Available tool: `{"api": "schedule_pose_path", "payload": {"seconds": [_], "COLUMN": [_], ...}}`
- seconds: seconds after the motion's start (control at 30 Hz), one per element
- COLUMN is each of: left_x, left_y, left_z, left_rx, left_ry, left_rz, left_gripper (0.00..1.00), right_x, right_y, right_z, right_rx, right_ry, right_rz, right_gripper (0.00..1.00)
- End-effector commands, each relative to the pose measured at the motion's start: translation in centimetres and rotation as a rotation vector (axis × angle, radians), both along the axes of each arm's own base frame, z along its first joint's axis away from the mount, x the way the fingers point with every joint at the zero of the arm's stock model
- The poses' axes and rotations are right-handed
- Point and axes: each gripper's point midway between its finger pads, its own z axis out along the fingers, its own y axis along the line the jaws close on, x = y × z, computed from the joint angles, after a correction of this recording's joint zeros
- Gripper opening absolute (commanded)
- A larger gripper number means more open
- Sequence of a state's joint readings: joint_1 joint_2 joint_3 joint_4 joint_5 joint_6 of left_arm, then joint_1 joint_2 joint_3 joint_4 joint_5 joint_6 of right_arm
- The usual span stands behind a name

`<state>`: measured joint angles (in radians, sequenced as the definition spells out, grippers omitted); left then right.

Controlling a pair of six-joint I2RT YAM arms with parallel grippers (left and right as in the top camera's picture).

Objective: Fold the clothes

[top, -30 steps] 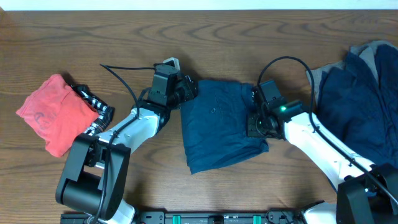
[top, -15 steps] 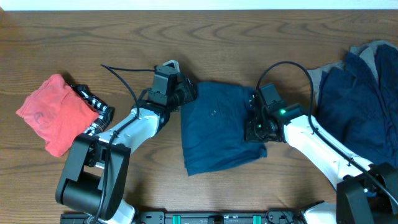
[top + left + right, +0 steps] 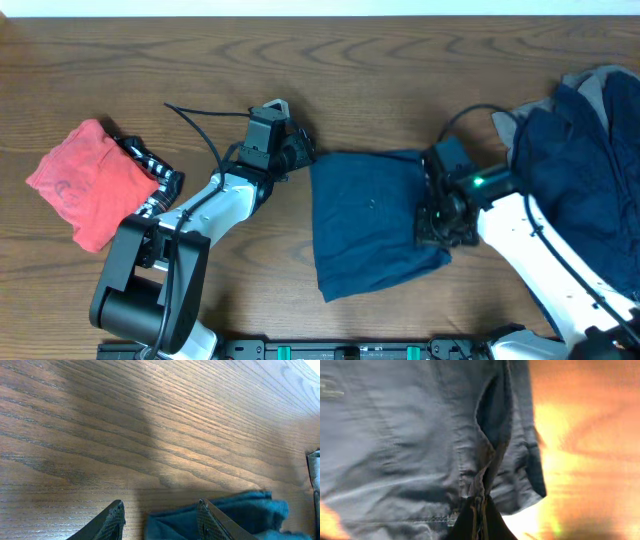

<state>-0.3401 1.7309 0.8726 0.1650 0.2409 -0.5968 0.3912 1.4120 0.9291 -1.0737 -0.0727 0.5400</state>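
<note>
Folded navy garment [image 3: 372, 225] lies lower centre of the overhead frame on the wood table [image 3: 400, 60]. Right gripper [image 3: 437, 215] is pinched closed on its right edge, cloth bunched between the fingers. Red garment [image 3: 85, 185] and black-and-white patterned piece [image 3: 150, 170] touch at left. Left gripper [image 3: 303, 150] is spread apart and empty, just beside the garment's upper-left corner. Navy-and-grey pile [image 3: 590, 150] sits upper right
</note>
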Motion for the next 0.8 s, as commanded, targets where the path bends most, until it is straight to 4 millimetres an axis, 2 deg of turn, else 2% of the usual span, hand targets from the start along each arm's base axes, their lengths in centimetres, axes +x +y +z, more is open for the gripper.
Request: {"api": "schedule_pose_path", "payload": {"seconds": [0.0, 0.17, 0.23, 0.4, 0.57, 0.77], "left_x": [0.8, 0.8, 0.8, 0.6, 0.6, 0.3], "left_y": [-0.1, -0.1, -0.1, -0.8, -2.1, -3.6], "left_z": [1.0, 1.0, 1.1, 1.2, 1.5, 0.1], "left_rx": [-0.002, -0.002, -0.003, 0.000, 0.030, 0.038], "left_ry": [-0.033, -0.034, -0.034, -0.047, -0.093, -0.095], "left_rz": [-0.013, -0.014, -0.015, -0.037, -0.091, -0.145], "left_gripper": [0.49, 0.49, 0.48, 0.49, 0.49, 0.49], "right_x": [-2.0, -1.9, -1.4, -0.1, 0.1, 0.0], "right_y": [-2.1, -2.7, -2.8, -3.3, -3.8, -3.8], "right_z": [-2.9, -5.8, -6.2, -6.4, -6.4, -6.4], "right_rx": [-0.085, -0.088, -0.077, -0.079, -0.106, -0.103], "right_ry": [0.074, 0.044, 0.020, -0.033, -0.048, -0.047], "right_rz": [-0.143, -0.251, -0.274, -0.297, -0.298, -0.298], "right_gripper": [0.01, 0.02, 0.08, 0.11, 0.13, 0.14]}}
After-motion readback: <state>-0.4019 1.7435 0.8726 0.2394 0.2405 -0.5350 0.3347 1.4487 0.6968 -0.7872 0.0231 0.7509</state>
